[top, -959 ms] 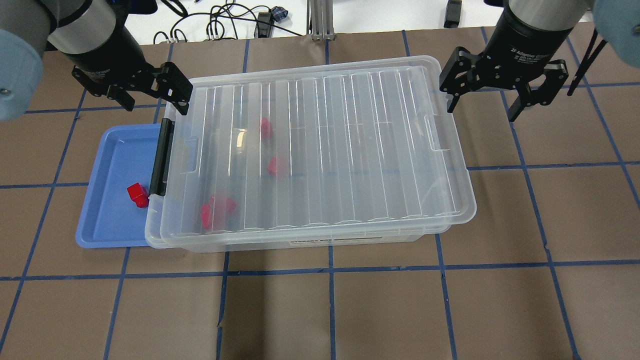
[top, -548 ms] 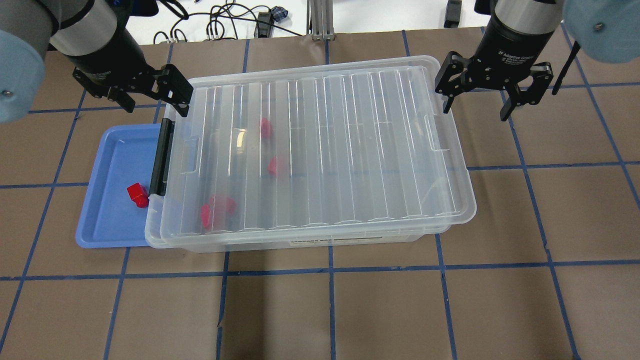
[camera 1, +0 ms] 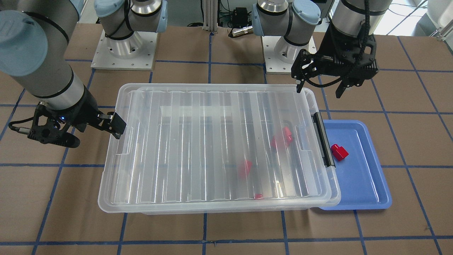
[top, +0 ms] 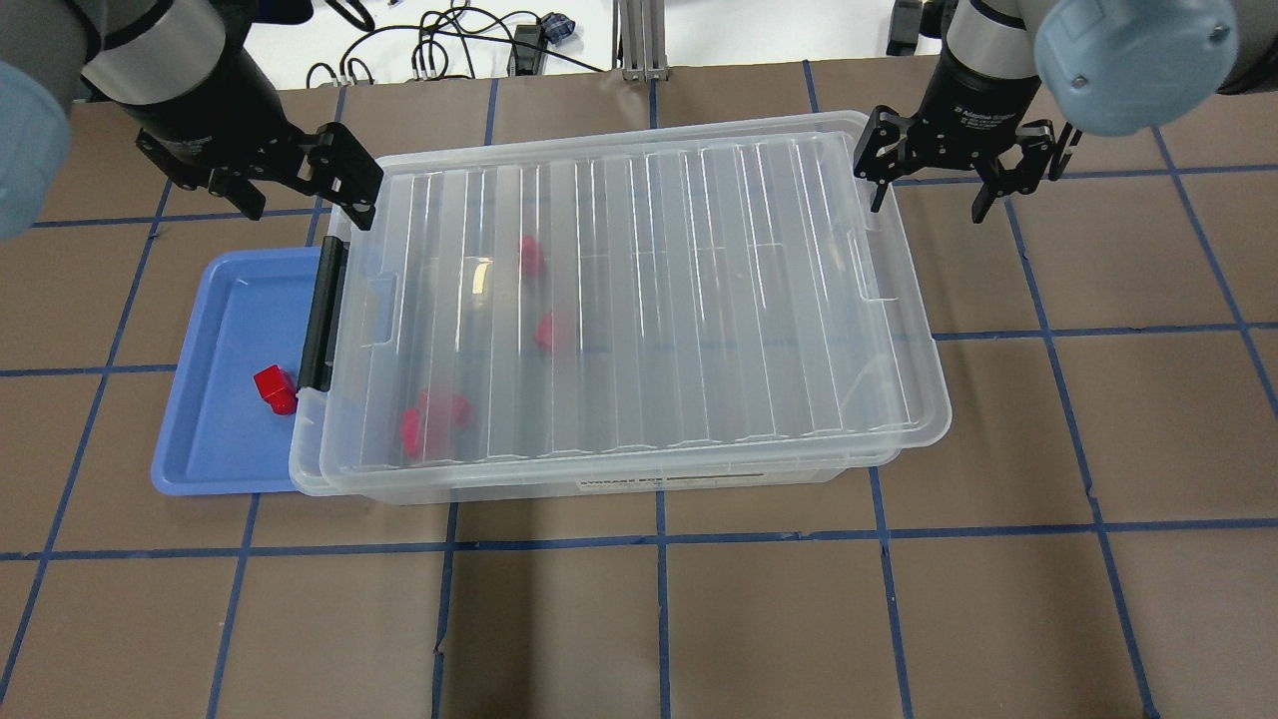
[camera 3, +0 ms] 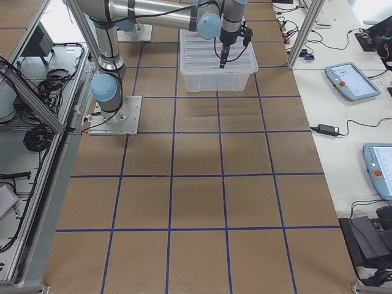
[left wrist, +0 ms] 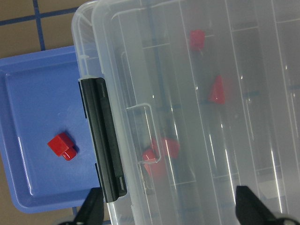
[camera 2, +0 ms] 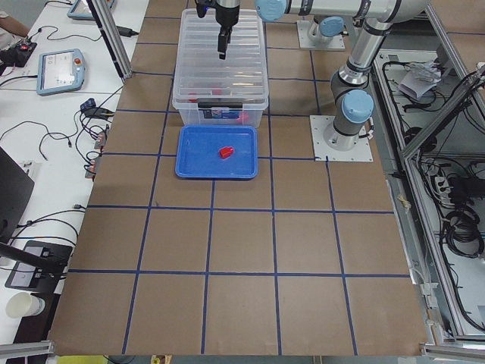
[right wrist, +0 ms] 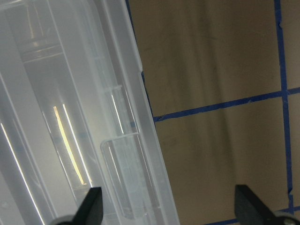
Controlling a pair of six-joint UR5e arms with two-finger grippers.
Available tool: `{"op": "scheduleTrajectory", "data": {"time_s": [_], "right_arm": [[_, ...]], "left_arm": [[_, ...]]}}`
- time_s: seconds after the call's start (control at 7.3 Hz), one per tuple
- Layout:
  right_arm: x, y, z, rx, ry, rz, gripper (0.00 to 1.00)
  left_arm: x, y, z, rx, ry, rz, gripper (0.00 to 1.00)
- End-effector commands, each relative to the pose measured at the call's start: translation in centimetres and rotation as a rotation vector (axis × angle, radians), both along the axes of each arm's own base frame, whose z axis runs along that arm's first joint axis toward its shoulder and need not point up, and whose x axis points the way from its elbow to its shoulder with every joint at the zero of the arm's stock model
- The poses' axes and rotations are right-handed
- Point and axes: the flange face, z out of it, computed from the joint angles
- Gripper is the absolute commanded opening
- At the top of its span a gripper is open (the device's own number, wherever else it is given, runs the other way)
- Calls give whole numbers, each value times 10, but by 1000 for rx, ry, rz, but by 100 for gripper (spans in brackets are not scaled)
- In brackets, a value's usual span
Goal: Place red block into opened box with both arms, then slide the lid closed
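The see-through lid (top: 649, 300) lies on the box (top: 599, 486), shifted a little toward the right, so the box's left rim shows beside the black latch (top: 319, 315). One red block (top: 274, 387) (camera 1: 339, 151) (left wrist: 62, 145) rests in the blue tray (top: 215, 429). Several more red blocks (top: 552, 332) show blurred through the lid. My left gripper (top: 305, 200) (camera 1: 318, 88) hovers open over the box's far left corner. At the far right corner my right gripper (top: 929, 205) (camera 1: 92, 136) is open, straddling the lid's edge. Neither holds anything.
The blue tray (camera 1: 361, 184) stands beside the box's latch end. Cables (top: 449, 50) and a metal post (top: 639, 40) lie beyond the far table edge. Brown paper with blue tape lines (top: 659, 599) covers the table.
My right gripper has moved down, closer to the lid's far right corner. The left gripper has barely shifted. Lid and blocks have not moved.
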Motion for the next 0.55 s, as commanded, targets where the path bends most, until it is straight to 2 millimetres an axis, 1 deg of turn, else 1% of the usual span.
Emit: {"op": "scheduleTrajectory", "data": {"time_s": [0.0,0.14,0.27,0.41], "right_arm": [[-1,-12,-21,14,0,0,100],[-1,-14,-28,25,1,8,100],[-4,-17,-33,29,20,34,100],[-4,-18,-34,29,20,34,100]], "left_arm": [[14,0,9,16,-2,34,100],[46,-9,-4,42,1,105,100],[89,-20,-25,82,23,193,100],[119,-28,-55,136,35,248,100]]}}
